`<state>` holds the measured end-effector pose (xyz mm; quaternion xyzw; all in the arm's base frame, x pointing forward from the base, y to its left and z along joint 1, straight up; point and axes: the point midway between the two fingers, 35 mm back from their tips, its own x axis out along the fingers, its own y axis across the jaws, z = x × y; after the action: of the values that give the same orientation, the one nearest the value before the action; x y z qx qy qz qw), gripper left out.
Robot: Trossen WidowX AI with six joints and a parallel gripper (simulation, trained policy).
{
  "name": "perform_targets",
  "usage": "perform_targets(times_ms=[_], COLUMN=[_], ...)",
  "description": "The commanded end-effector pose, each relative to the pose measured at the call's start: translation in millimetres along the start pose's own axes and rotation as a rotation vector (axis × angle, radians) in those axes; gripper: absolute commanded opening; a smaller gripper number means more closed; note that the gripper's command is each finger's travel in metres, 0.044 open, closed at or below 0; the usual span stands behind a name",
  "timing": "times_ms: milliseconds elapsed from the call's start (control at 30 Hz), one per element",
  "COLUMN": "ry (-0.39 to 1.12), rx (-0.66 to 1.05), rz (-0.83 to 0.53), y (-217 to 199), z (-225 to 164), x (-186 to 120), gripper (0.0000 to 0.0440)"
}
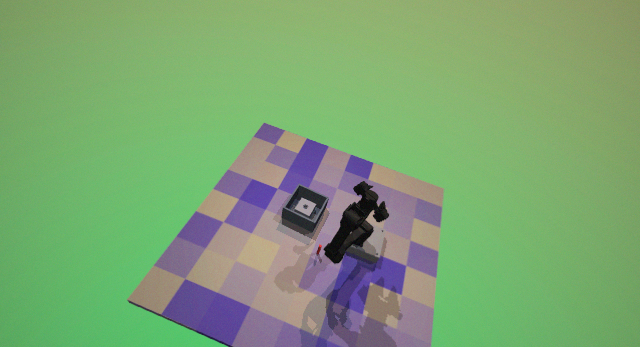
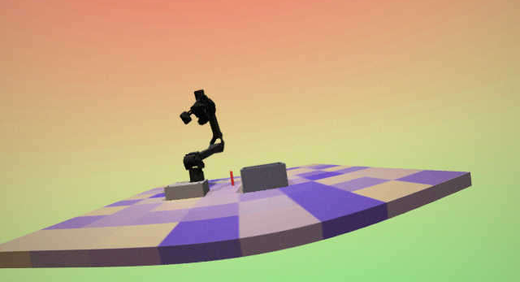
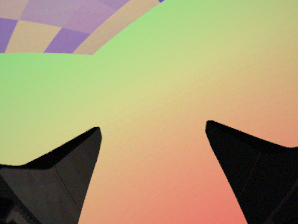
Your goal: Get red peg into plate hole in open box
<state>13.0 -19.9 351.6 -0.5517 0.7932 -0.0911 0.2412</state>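
The red peg [image 1: 319,249] [image 2: 231,178] stands upright on the checkered table, between the arm's base and the open box. The dark grey box [image 1: 298,221] [image 2: 264,178] has a light plate [image 1: 301,203] at its bottom, with a small dark hole near the plate's middle. In the exterior view the box's walls hide the plate. My gripper [image 3: 154,129] is open, with its two dark fingertips far apart and nothing between them in the wrist view. It is high above the table near the arm's base, well away from the peg and the box.
The arm's grey base block [image 1: 376,244] [image 2: 187,191] sits on the checkered table [image 1: 202,299] [image 2: 280,233]. The arm is folded up above its base. In the wrist view only a corner of the table [image 3: 65,15] shows, at the upper left. Shadows of the arm fall near the peg.
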Motion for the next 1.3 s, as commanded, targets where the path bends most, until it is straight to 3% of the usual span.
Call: perform_targets(times_ms=[0,100,533,800,1267], ry=[-0.011,-0.068,-0.346,-0.513,-0.666], rx=[0.016,0.088,0.424,0.614,0.937], rz=[-0.004,-0.020,0.006,0.096,0.304], y=[1,4,14,16,7], z=[2,7,25,41,65], x=[0,5,35,52,74], gripper=[0.0416,0.0440,0.0440,0.0440,0.0440])
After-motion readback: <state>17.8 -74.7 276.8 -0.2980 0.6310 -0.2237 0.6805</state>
